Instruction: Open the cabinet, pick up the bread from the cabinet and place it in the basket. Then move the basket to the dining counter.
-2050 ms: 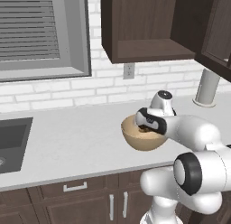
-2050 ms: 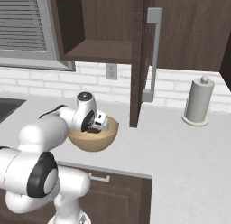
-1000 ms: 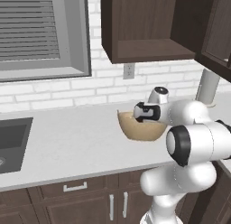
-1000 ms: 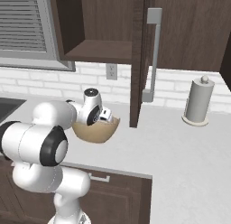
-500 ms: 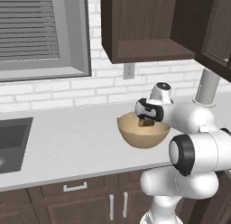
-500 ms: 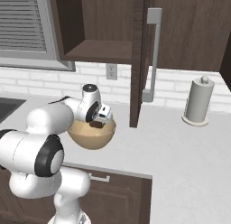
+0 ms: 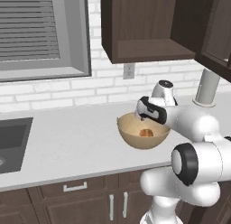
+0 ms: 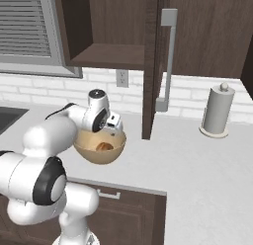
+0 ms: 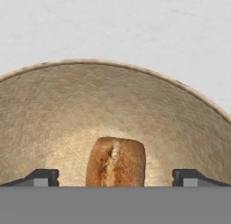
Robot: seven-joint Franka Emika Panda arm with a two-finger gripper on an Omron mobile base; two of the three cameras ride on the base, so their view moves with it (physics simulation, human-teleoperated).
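The tan basket stands on the light grey worktop below the open cabinet. The golden-brown bread lies loose on the basket's bottom. My gripper hangs over the basket, pointing down into it, open. In the hand view the bread lies between and beyond the two fingertips, which stand wide apart and touch nothing. From the right base view the gripper sits just above the bread in the basket. The cabinet door stands swung out. The dining counter is out of view.
A paper towel roll stands on the worktop to the right, past the open door. A sink is set into the worktop at far left, under a window. An outlet is on the brick wall behind the basket.
The hand has shifted a little over the basket. The bread now lies loose in the basket, and the jaws are now wide.
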